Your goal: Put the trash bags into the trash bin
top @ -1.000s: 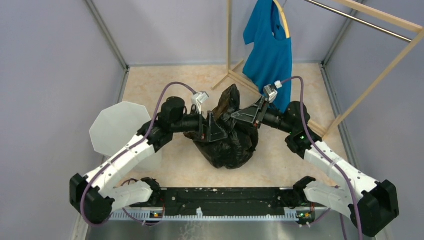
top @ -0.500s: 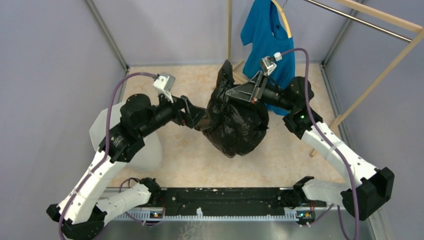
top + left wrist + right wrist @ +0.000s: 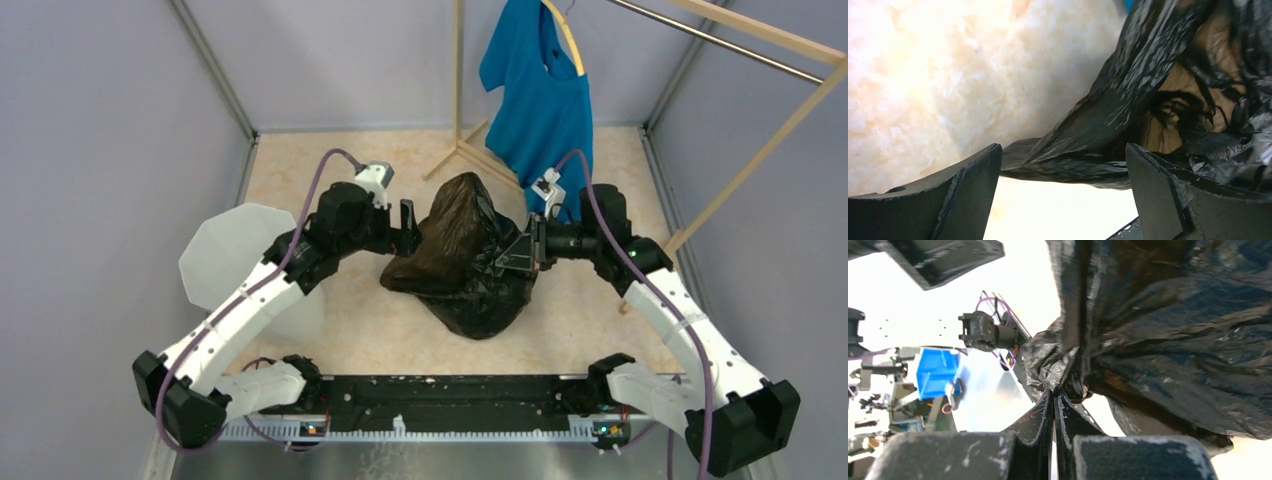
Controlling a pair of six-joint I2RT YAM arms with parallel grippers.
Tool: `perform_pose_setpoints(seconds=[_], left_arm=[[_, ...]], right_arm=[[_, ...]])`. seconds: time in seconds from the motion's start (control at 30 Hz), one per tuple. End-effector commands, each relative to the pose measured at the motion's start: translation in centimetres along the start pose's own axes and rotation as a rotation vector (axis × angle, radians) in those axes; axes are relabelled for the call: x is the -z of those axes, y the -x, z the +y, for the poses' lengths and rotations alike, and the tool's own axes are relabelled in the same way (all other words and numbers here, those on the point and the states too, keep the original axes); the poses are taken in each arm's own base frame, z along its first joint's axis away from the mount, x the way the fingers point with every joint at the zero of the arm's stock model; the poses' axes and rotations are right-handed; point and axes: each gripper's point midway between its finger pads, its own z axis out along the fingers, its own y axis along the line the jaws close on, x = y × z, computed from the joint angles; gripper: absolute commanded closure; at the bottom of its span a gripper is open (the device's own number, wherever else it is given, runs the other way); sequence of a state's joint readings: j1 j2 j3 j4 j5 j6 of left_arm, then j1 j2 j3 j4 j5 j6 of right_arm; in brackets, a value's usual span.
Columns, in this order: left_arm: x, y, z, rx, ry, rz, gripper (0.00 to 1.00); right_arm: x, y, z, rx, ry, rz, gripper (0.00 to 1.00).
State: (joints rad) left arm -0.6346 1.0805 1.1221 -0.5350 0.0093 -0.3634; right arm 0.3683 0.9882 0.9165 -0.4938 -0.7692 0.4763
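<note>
The black crinkled trash bag lies in the middle of the table, its top part lifted and stretched. My right gripper is shut on a bunched fold of the bag at its right side. My left gripper is open at the bag's left edge; in the left wrist view a fold of the bag hangs between and above the spread fingers, apart from them. The white translucent trash bin stands upright at the left, partly behind my left arm.
A blue T-shirt hangs from a wooden rack at the back right, just behind my right wrist. Grey walls close in the left, back and right sides.
My left gripper has swung out left and come back to the bag's left edge, open. My right gripper has lowered the bag, still holding it.
</note>
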Motion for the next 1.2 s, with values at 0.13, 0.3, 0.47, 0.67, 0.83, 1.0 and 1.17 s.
perform_pose_setpoints(seconds=[0.13,0.3,0.47,0.67,0.83,1.0,1.17], left_arm=[[-3.6,-2.8,-1.3,-0.045,-0.135,0.059,0.01],[-6.9,-4.2,-2.3,-0.029,-0.228,0.103,0.01],[-10.5,-5.7,0.0,-0.047,-0.114,0.201,0.01],[-13.7,-6.3,-0.8,-0.092,-0.193,0.21,0.07],[-14.5,-5.0,0.9,-0.07,-0.068,0.19,0.66],[-11.9,-0.3,4.7,-0.062,0.212,0.065,1.0],[-6.9,5.6,7.9,-0.022,0.463,-0.161,1.0]], right_arm=[[0.7,-0.7,-0.2,0.119,0.0,0.016,1.0],[1.0,-0.9,0.4,0.127,0.024,0.016,1.0],[1.6,-1.1,1.4,0.15,0.054,0.019,1.0],[1.7,-1.6,1.8,0.15,0.087,0.026,1.0],[1.3,-1.0,-0.1,0.11,-0.022,0.007,1.0],[-0.2,2.1,-1.8,-0.01,-0.158,-0.098,1.0],[-3.0,5.7,-1.2,-0.033,-0.393,-0.229,1.0]])
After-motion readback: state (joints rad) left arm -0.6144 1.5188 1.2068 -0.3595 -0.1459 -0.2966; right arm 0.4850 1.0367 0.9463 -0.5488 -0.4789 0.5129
